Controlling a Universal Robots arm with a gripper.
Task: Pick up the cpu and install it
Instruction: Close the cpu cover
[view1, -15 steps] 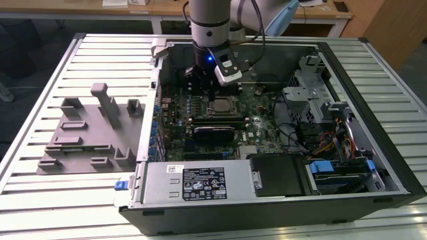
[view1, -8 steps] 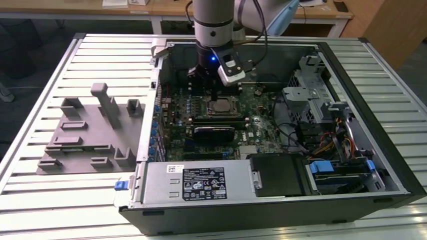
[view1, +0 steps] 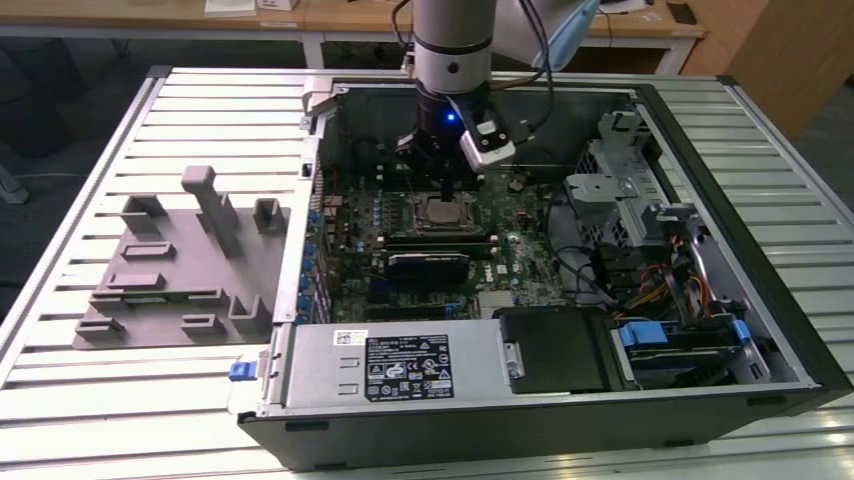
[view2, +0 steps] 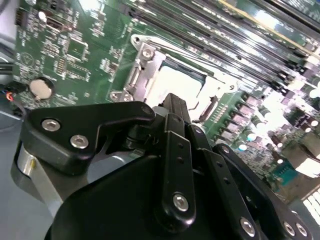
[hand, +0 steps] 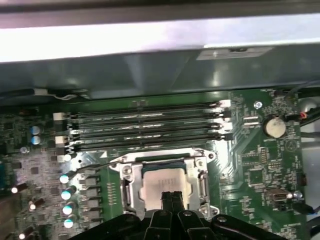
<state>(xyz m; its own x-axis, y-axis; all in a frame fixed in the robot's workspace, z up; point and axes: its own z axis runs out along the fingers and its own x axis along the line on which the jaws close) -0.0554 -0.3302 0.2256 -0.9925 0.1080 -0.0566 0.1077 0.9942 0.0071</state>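
First, in the exterior view, the gripper (view1: 446, 186) hangs directly over the socket frame (view1: 469, 224). In the second wrist view, the cpu (view2: 176, 83) lies inside that frame, apparently seated. In the first wrist view, its fingers (hand: 168, 201) are pressed together and hold nothing, just above the cpu (hand: 159, 184), perhaps to nudge it flat.

Shows shiny silver metal on the cpu (hand: 165, 181), glossy green on the motherboard (hand: 255, 175), matt grey plastic on the fixture blocks (view1: 147, 300).
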